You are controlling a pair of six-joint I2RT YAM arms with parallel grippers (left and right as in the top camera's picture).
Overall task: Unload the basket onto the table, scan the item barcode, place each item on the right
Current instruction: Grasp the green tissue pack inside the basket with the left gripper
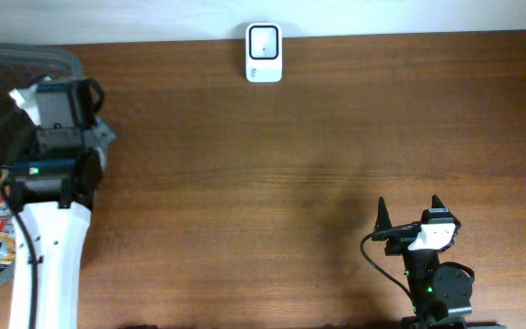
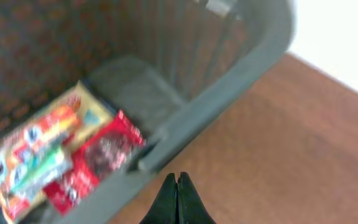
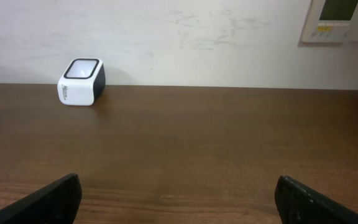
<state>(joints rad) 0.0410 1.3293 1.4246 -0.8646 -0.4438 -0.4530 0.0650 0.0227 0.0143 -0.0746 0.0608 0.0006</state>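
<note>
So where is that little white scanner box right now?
The scanner sits at the far edge of the table against the wall, near the middle in the overhead view, well right of the grey basket.

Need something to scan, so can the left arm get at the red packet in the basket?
Probably yes: the left gripper hangs by the basket rim, nothing covers the red packet, though the gripper's jaws are shut and must open.
</note>
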